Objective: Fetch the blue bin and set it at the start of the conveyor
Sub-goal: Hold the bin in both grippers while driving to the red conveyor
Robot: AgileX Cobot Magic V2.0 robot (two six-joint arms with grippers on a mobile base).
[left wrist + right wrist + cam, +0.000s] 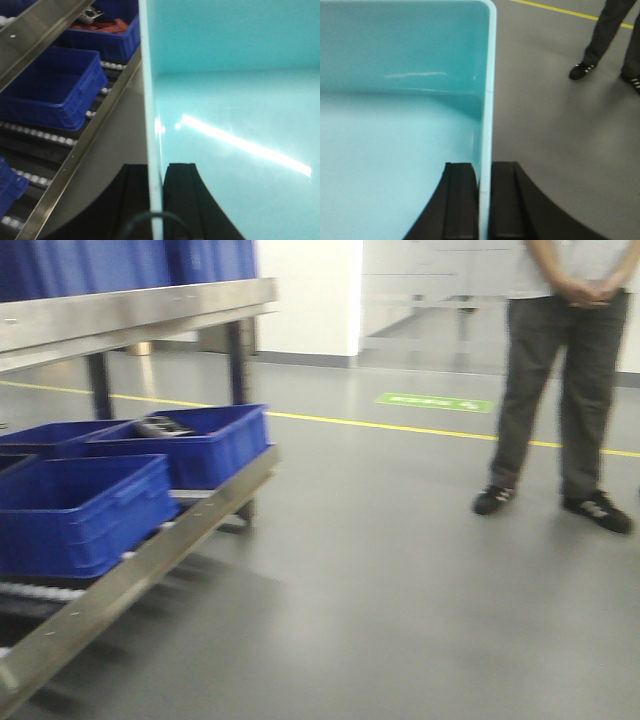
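The blue bin [395, 150] is held above the floor: your left hand [156, 172] pinches its 9 o'clock wall, your right hand [484, 170] its 3 o'clock wall. It looks empty, light, glossy and probably slippery; squeeze the thin walls evenly.

Dark royal-blue ribbed plastic crates [85, 510] sit on the lower tier of a stainless-steel shelf rack [130, 315]. A person in dark trousers [560, 390] stands on the grey floor [400, 590], in front of a yellow floor line [350, 422].
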